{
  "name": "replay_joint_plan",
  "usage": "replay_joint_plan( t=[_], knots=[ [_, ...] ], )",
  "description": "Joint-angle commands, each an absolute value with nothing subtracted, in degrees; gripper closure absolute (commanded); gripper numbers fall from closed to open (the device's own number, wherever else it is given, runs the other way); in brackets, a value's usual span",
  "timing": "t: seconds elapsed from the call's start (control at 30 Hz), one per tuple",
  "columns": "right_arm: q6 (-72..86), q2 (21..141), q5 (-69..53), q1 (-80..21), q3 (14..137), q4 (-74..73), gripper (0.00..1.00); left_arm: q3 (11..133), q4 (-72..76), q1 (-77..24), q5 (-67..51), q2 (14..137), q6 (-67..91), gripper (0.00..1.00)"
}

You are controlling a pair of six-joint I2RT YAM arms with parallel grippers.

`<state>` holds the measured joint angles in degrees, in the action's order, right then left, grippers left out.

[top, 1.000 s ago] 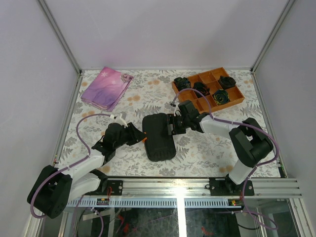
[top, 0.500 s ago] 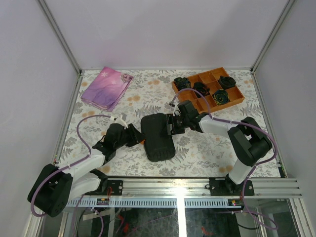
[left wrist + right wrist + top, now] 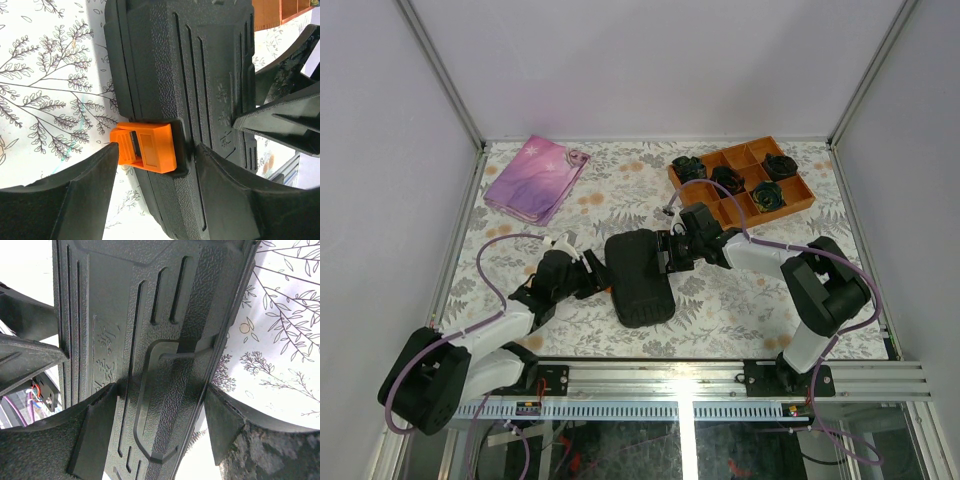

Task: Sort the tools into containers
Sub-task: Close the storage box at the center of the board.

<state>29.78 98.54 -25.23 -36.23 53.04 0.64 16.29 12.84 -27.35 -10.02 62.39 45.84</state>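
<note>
Status: I'd call it early, or at least unverifiable. The tool case [image 3: 640,278] lies shut in the middle of the surface [image 3: 740,300], between the two arms, and nothing visible has been sorted. You have no loose tools anywhere in view, not on the surface and not in either end effector.

Left end effector [image 3: 600,279]: jaws spread at the case's left edge, one finger [image 3: 65,200] each side of the orange latch [image 3: 145,147]. It's not clamped on the latch and holds nothing.

Right end effector [image 3: 669,253]: sits on the case's right edge, fingers [image 3: 90,440] straddling the moulded handle section with both tips against the plastic. That reads as a bracing grip on the case, jaws wide because the part is wide.

My read is that the latch-and-lid step isn't finished, so you've got opening the case, finding the tools and slotting them all left to do.

Other items:
- The orange tray [image 3: 790,210] at far right has black rolled bundles [image 3: 767,197] in several compartments.
- The pink pouch [image 3: 535,178] lies at far left, well apart from the case.

Can't make out:
- What's inside the case, if anything.
- Whether the latch is engaged or released; it sticks out from the side either way.
- Case ends are cut off in both wrist views.
- Whether the pouch holds anything.
</note>
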Motion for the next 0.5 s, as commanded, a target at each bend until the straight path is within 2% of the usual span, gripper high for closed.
replay_joint_plan(
  t=[0.0,0.47],
  knots=[
    [25.9,103.3,-21.1,-37.5,50.0,-7.9,0.74,16.6,12.1,-27.7,-8.8,63.5,45.8,0.38],
    [26.0,103.4,-21.4,-37.5,50.1,-7.7,0.75,15.5,16.9,-27.7,-11.0,67.9,47.7,0.39]
  ],
)
